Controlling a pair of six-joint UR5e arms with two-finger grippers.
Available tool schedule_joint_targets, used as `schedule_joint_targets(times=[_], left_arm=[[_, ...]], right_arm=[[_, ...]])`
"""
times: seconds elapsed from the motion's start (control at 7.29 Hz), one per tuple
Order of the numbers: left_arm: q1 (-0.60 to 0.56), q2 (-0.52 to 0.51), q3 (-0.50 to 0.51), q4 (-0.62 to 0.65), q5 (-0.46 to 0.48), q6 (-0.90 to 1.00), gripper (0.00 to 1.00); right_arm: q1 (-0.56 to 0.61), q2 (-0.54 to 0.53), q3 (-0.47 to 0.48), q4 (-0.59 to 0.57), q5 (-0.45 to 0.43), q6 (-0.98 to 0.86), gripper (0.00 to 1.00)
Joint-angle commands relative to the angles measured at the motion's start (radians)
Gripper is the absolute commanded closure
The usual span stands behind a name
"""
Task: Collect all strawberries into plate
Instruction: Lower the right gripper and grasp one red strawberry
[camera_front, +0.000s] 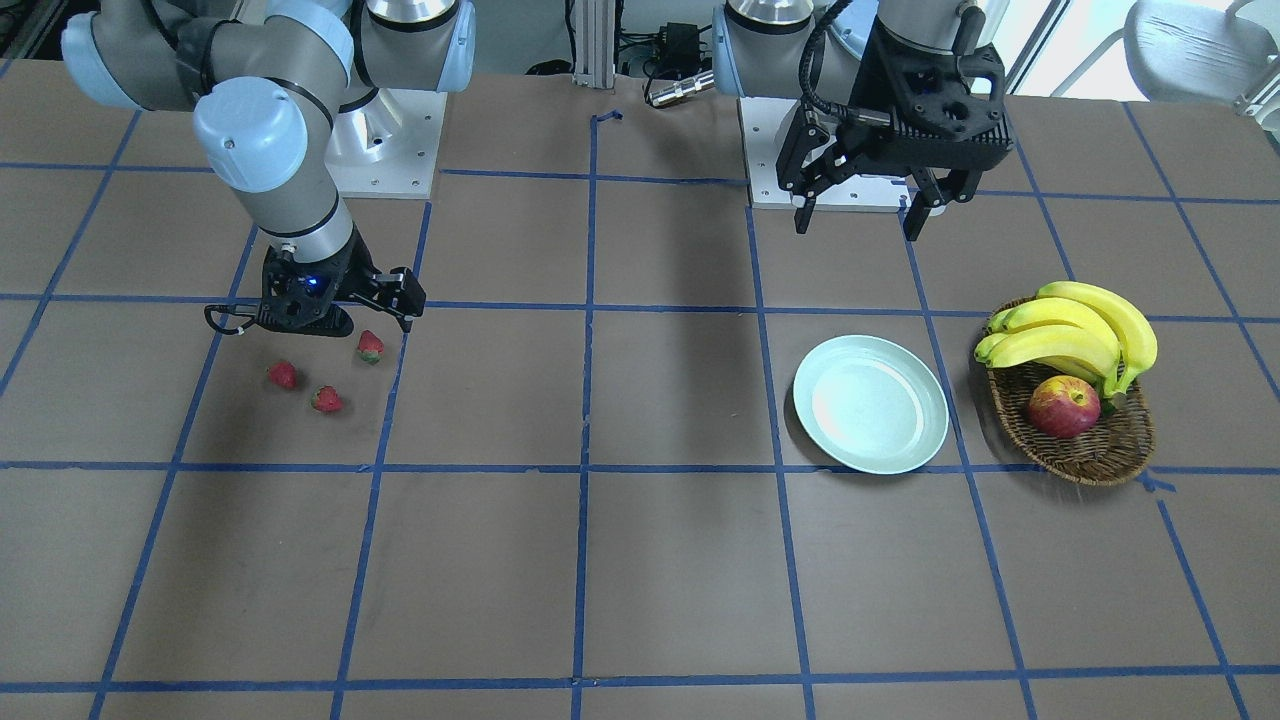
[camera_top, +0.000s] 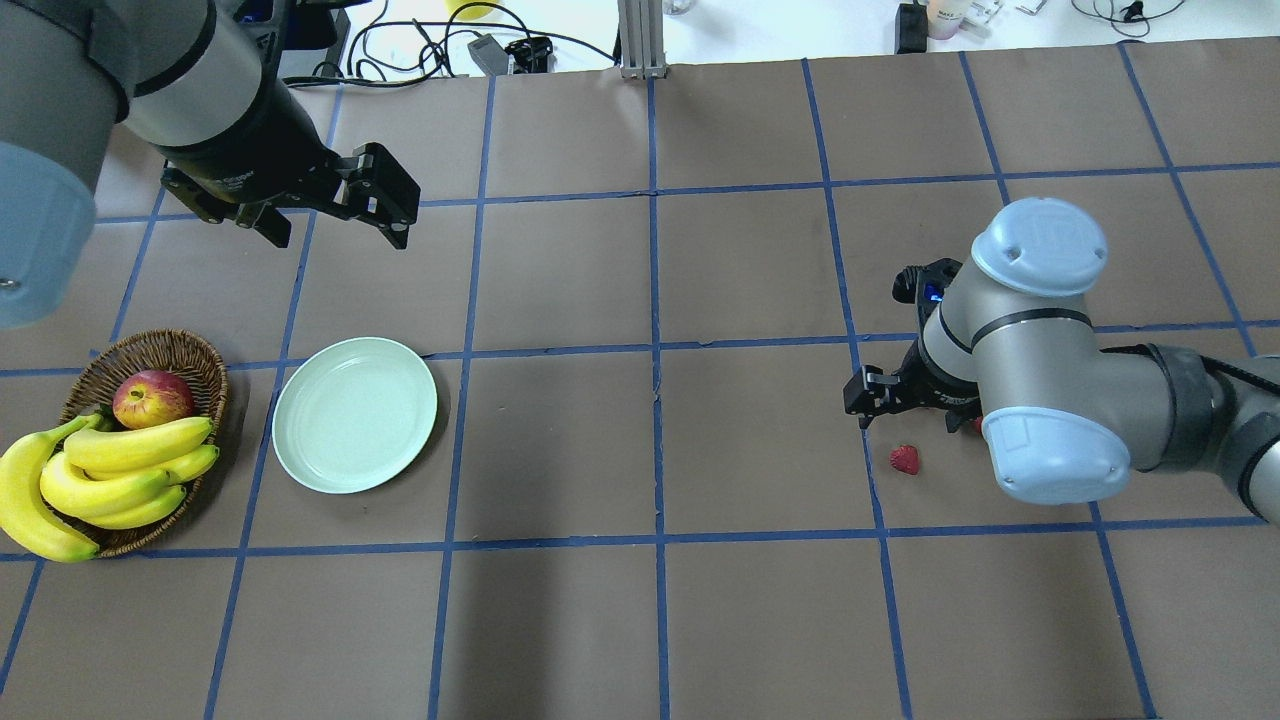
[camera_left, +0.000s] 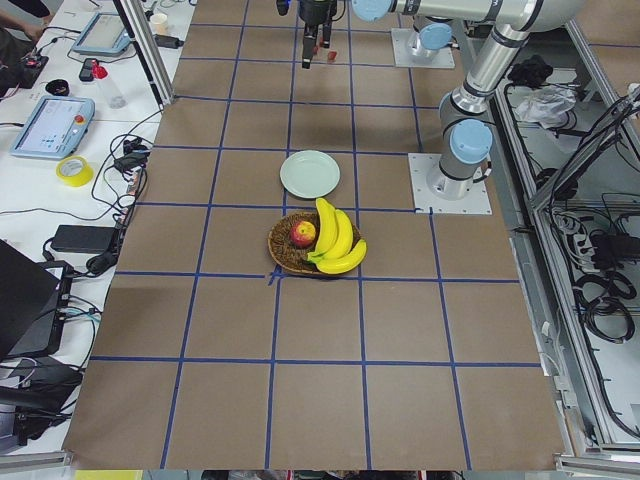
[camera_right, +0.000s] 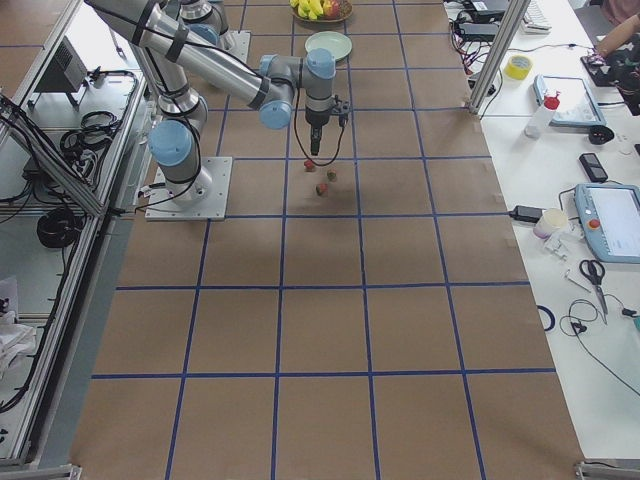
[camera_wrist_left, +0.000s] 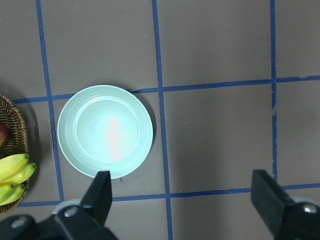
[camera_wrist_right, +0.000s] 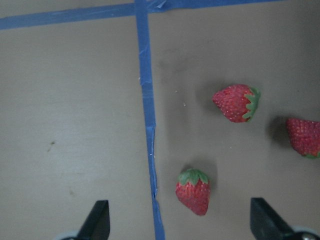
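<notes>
Three strawberries (camera_front: 370, 346) (camera_front: 282, 375) (camera_front: 326, 399) lie close together on the brown table. My right gripper (camera_front: 375, 318) hovers open just above them. In the right wrist view, one strawberry (camera_wrist_right: 194, 190) lies between the open fingers (camera_wrist_right: 97, 220), with two more (camera_wrist_right: 236, 102) (camera_wrist_right: 304, 136) beyond it. In the overhead view, one strawberry (camera_top: 905, 459) shows and the arm mostly hides the others. The mint-green plate (camera_front: 870, 403) is empty. My left gripper (camera_front: 856, 228) is open and empty, raised behind the plate (camera_wrist_left: 105, 131).
A wicker basket (camera_front: 1095, 450) holding bananas (camera_front: 1075, 335) and a red-yellow apple (camera_front: 1063, 407) stands right beside the plate. Blue tape lines grid the table. The arm bases (camera_front: 390, 140) sit at the robot's edge.
</notes>
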Motion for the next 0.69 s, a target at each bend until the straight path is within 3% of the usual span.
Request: schedule_joint_targets(times=[0.0,0.27,0.55], left_arm=[[0.0,0.0,0.0,0.0,0.0,0.0,0.0],[0.0,0.0,0.0,0.0,0.0,0.0,0.0],[0.0,0.0,-0.001,0.0,0.0,0.0,0.0]], right_arm=[[-0.045,0.027,0.084,-0.107,0.004,-0.031,0.03],[-0.043,0.054,0.102,-0.114,0.006,-0.03,0.12],[-0.042,0.07,0.106,-0.112,0.006,-0.032,0.41]])
